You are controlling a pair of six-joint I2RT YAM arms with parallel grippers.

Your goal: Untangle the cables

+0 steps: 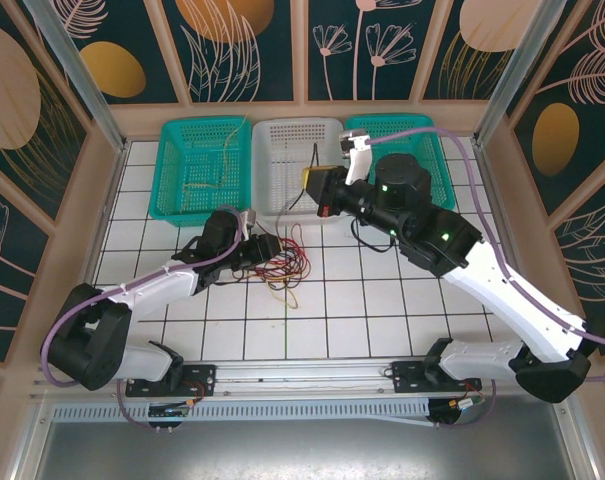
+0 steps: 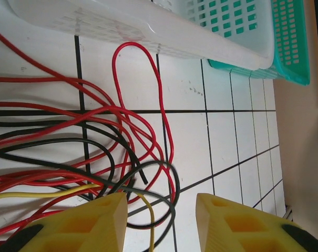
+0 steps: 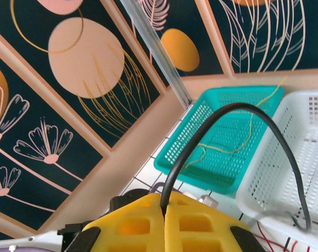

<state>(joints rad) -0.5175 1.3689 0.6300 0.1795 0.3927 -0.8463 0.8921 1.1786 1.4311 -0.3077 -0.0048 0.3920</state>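
While clamped between shut fingers of right gripper [image 3: 164, 207] above white basket [image 1: 282, 150] at table's far edge: black cable [image 3: 237, 105], liable to cinch knot if hauled. Remaining cables [image 1: 282, 262] heaped mid-table. Left gripper [image 2: 161, 210] fingers wide, straddling strands; may catch several together.

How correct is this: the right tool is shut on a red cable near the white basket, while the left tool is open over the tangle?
Not red: the right wrist view shows the right tool shut on a black cable. The rest holds.
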